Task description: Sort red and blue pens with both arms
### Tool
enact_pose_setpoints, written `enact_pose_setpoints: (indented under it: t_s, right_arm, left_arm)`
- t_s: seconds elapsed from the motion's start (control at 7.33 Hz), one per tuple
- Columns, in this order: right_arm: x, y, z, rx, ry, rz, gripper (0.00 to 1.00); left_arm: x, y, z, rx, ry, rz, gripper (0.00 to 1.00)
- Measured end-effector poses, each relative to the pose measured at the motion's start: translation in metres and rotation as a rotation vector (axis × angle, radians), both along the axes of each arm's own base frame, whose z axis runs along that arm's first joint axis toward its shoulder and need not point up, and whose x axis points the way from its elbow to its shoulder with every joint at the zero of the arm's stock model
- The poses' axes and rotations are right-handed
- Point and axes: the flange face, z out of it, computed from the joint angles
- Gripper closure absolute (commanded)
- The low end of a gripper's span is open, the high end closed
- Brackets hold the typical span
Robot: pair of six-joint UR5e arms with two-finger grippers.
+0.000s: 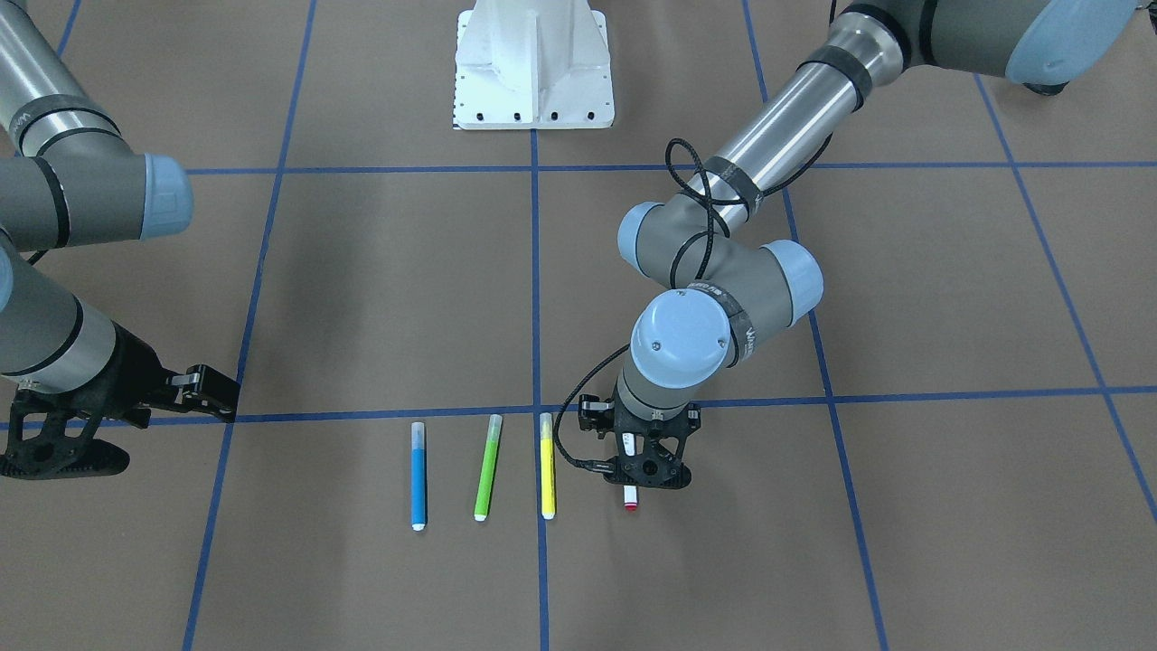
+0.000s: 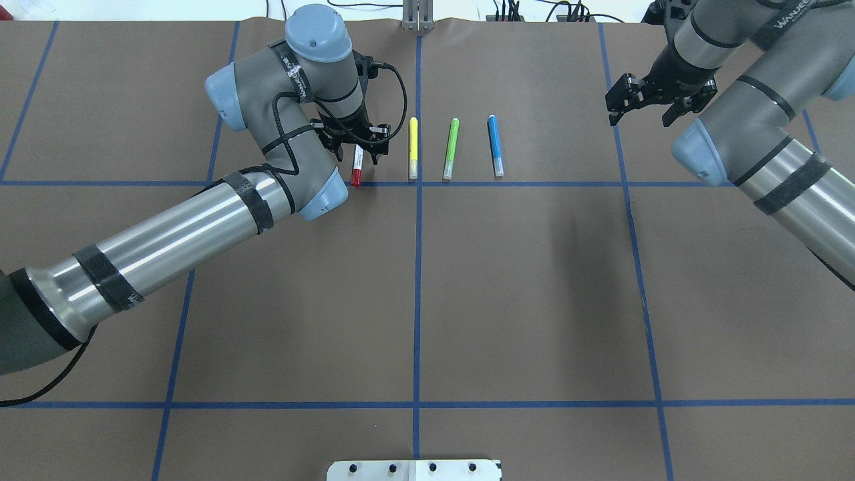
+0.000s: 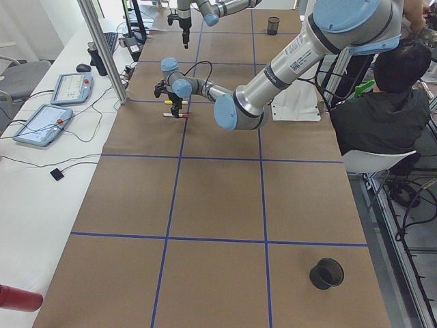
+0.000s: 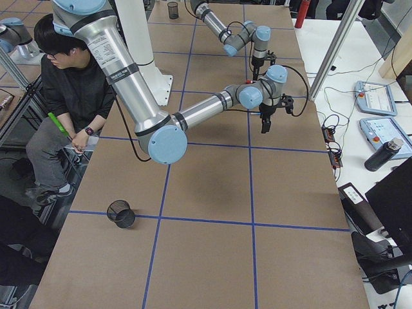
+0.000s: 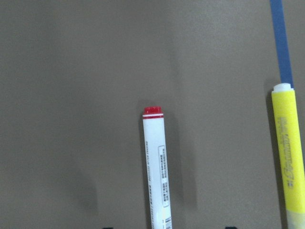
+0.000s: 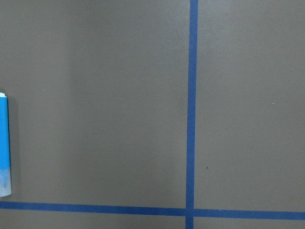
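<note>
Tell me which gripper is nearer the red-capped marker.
Left. The left gripper is right over the red-capped marker, its fingers either side of the barrel. The right gripper is far off across the table, past the blue pen.

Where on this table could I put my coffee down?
Best: the bare square beside the centre tape line, between the blue pen and the white base plate. Crowded: the far strip, where the red marker, yellow pen, green pen and blue pen lie close, the left gripper straddling the marker.
</note>
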Motion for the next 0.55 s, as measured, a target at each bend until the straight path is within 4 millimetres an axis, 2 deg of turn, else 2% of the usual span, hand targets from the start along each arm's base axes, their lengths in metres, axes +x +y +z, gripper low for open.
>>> enact_pose_setpoints:
  t_s: [0.27, 0.55]
  right_arm:
    - [-0.0009, -0.0008, -0.0010, 0.000, 0.000, -0.001, 0.00]
    - [-0.0013, -0.0013, 0.0005, -0.003, 0.001, -0.001, 0.00]
  left_arm:
    - [0.0053, 0.0029, 0.0050, -0.003, -0.004, 0.006, 0.53]
    - [0.0061, 0.0035, 0.0053, -0.003, -0.004, 0.008, 0.60]
